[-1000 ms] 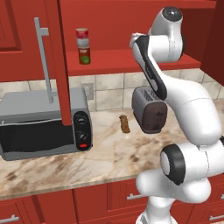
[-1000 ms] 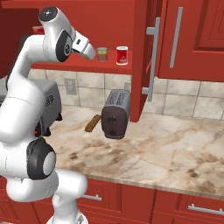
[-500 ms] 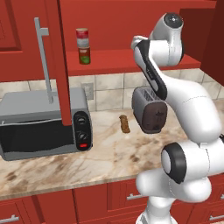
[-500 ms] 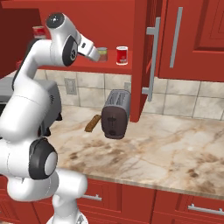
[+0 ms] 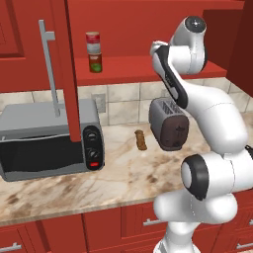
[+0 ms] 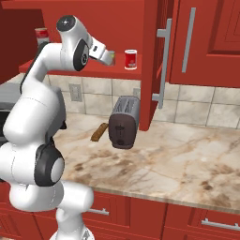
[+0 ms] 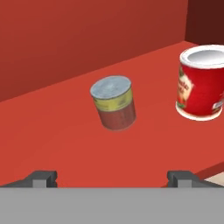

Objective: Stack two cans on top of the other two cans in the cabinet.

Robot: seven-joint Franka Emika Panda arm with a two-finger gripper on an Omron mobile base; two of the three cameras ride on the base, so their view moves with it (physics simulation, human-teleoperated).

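Note:
On the red shelf (image 5: 133,66) of the cabinet (image 6: 152,56), a red can with a pale band (image 5: 92,40) stands stacked on a green-labelled can (image 5: 95,62) at the left. In the hand view a small can with a yellow band and grey lid (image 7: 113,108) stands straight ahead, and a red and white can (image 7: 203,83) stands to its right, apart from it. My gripper (image 7: 113,178) is open, short of the yellow-banded can, with nothing between its fingers. In the right base view the gripper (image 6: 108,55) hovers over the shelf just left of the red and white can (image 6: 131,59).
The cabinet door (image 5: 69,74) with its long grey handle (image 5: 49,69) hangs open left of the shelf. Below, on the marble counter (image 6: 187,159), stand a toaster (image 5: 169,123) and a microwave (image 5: 49,141). A brown stick-shaped item (image 5: 141,140) lies between them.
The hand has moved a little further along the shelf toward the yellow-banded can. The cans have not moved and the jaws stay open.

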